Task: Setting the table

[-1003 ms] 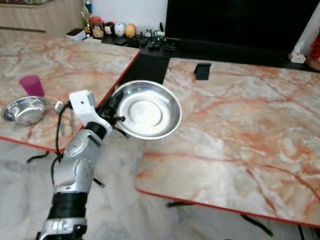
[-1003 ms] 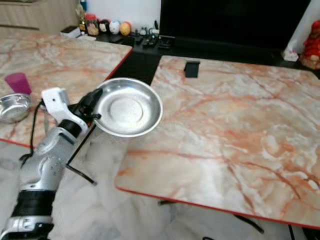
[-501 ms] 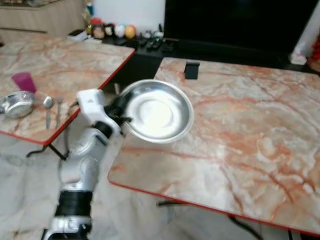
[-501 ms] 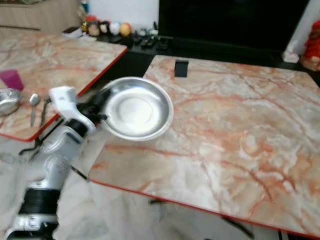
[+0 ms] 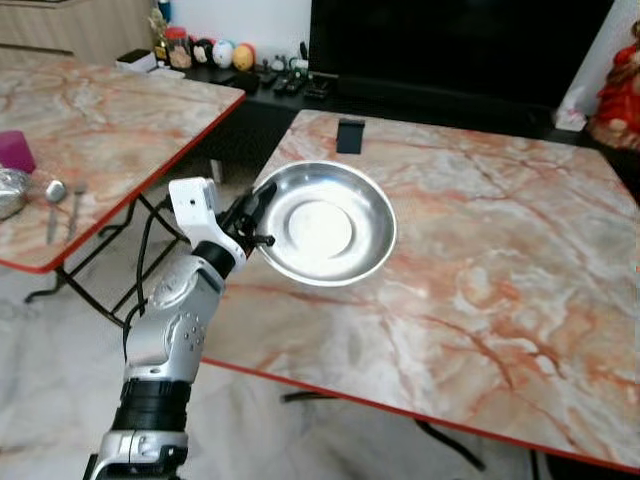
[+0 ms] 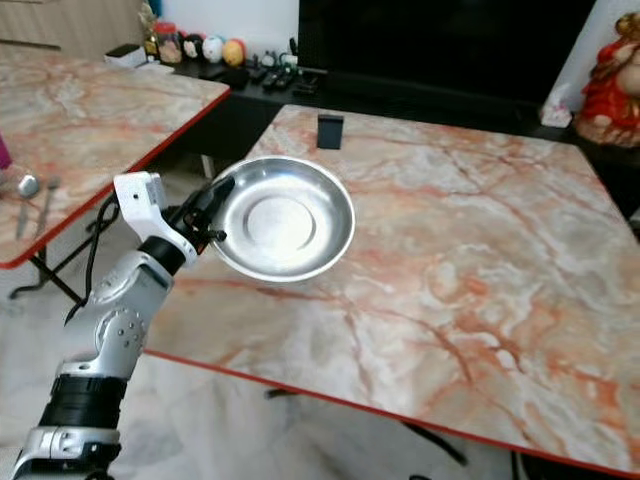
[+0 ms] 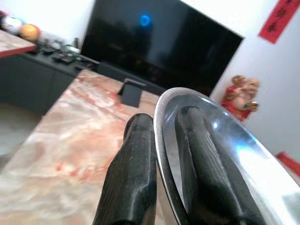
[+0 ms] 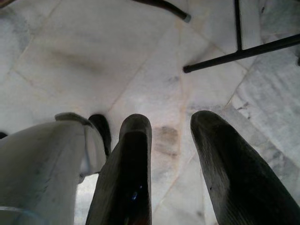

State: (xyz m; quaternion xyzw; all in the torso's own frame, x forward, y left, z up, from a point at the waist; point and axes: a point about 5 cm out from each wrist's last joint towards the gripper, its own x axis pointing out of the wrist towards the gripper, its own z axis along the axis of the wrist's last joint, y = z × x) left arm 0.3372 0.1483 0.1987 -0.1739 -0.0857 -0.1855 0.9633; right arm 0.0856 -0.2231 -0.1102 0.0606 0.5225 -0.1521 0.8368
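Over the marble table [image 5: 520,300], raised left gripper [image 5: 255,215], jaws pinching steel plate [image 5: 325,222] rim.

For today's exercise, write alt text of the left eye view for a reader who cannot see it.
The robot's left gripper holds a shiny steel plate by its rim over the near corner of a marble-patterned table. A second table stands to the left with a spoon and a purple cup.
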